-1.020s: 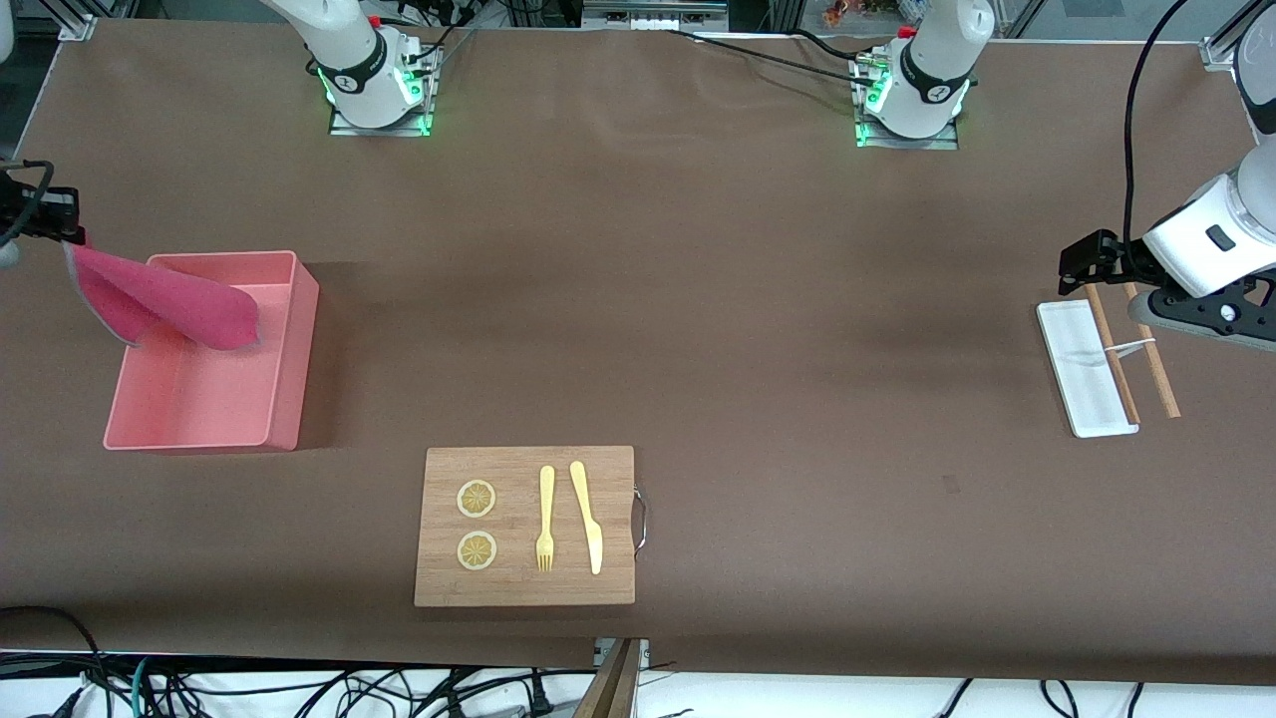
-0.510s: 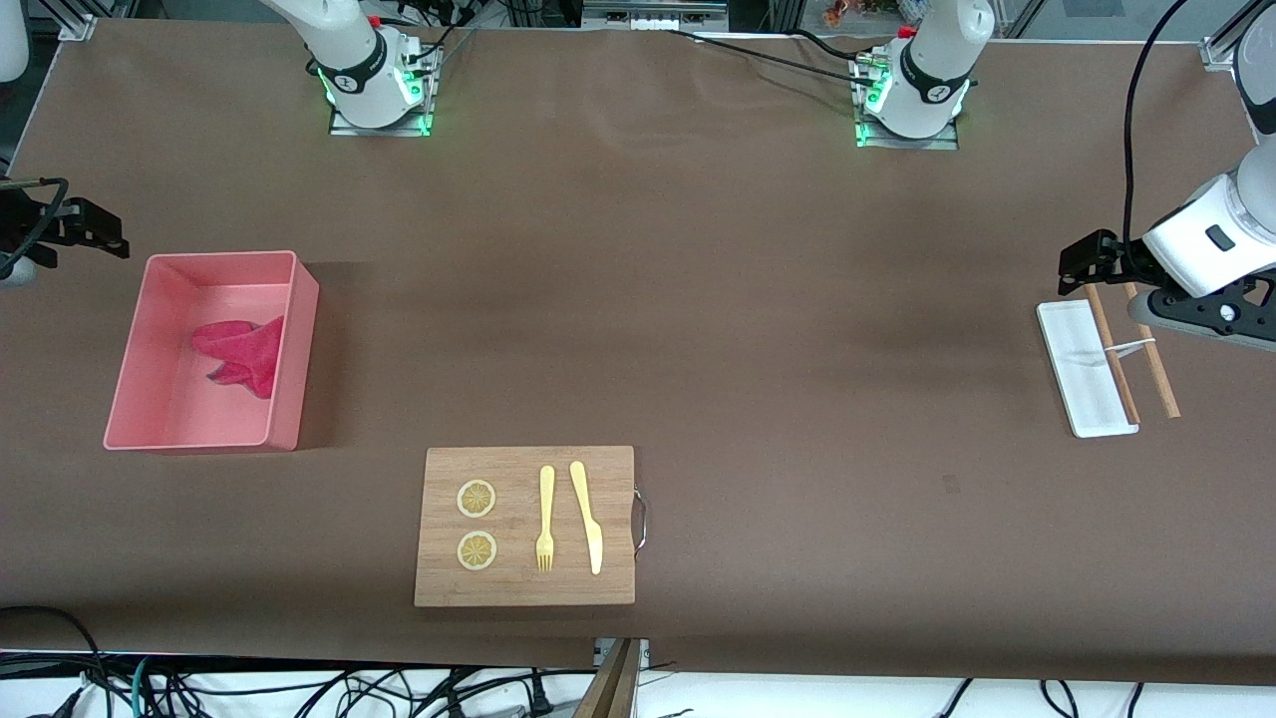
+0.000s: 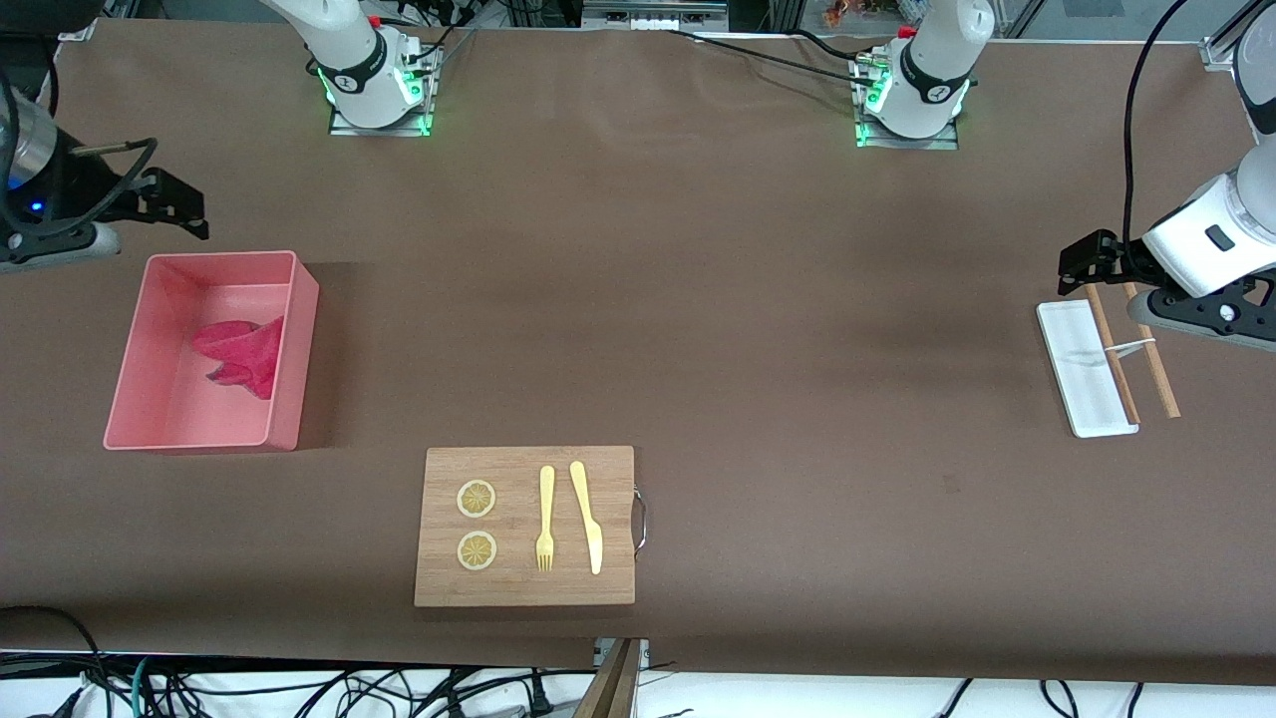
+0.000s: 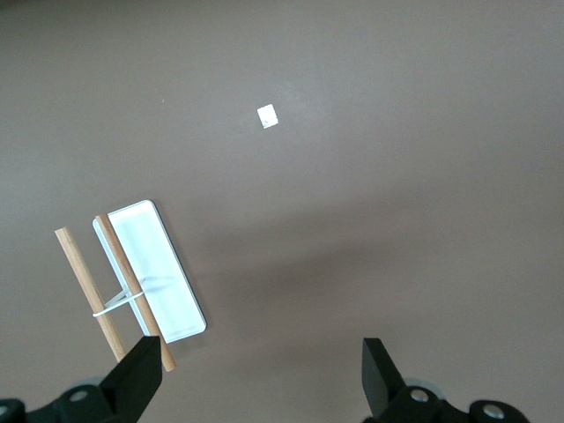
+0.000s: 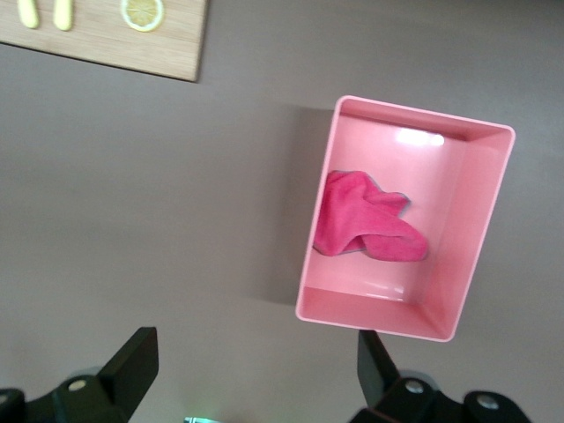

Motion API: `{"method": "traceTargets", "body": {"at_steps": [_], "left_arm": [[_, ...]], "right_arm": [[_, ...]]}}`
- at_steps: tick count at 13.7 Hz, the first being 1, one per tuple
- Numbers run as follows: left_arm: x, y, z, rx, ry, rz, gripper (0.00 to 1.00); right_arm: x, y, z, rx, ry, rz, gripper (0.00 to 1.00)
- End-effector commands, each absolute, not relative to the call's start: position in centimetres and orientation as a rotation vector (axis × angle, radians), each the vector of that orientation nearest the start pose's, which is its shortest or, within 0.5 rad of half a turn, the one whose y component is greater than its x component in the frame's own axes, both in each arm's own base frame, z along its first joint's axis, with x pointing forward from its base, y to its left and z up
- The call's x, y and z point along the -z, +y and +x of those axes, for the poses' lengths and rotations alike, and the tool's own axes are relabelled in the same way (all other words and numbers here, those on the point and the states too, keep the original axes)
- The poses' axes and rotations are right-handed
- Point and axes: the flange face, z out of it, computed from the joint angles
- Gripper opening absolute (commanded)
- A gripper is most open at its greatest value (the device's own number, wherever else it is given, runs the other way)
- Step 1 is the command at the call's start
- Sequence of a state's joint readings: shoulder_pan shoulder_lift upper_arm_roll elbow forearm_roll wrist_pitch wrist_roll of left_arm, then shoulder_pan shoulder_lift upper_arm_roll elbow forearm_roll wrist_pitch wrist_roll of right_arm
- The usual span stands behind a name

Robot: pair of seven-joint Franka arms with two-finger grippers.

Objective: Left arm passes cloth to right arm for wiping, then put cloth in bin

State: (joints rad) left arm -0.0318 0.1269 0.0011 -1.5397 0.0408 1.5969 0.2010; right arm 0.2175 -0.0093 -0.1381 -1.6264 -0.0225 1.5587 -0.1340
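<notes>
1. The table [image 3: 758, 299] is covered in a matt brown sheet, smooth with faint creases.
2. The bin [image 3: 292, 344] looks like salmon-pink plastic, smooth, with a glossy highlight on its floor in the right wrist view.
3. The cloth [image 3: 242, 352] is soft, fuzzy magenta fabric, crumpled, with a grey edge.
4. The board [image 3: 523, 588] is light wood with a visible grain and a thin metal handle [image 3: 641, 520].
5. The fork [image 3: 545, 518] and knife [image 3: 587, 516] look like pale yellow matt plastic.
6. The tray [image 3: 1082, 374] is smooth white plastic, slightly shiny.
7. The two sticks [image 3: 1156, 364] are plain brown wood.
8. The arms' shells [image 3: 1206, 239] are glossy white plastic; the grippers are matt black.
</notes>
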Motion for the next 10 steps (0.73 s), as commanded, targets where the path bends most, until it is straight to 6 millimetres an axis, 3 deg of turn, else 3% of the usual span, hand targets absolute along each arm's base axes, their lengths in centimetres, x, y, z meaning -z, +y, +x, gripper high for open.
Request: {"method": "traceTargets", "body": {"at_steps": [1,2,10], "left_arm": [[-57.34,-1.37,59.45,-0.119,0.379,-3.063,1.0],[-57.34,-1.37,59.45,-0.119,0.379,-3.063,1.0],[-57.35,-1.46,59.47,-0.116,0.377,-3.063,1.0]], "right_arm": [[-60.83,5.8,54.07,-0.099,-0.328,-3.134,1.0],[-60.67,6.55,54.06,-0.104,-0.302,-3.14,1.0],[-60.73,6.05,54.05,-0.106,-0.281,-3.151,1.0]]}}
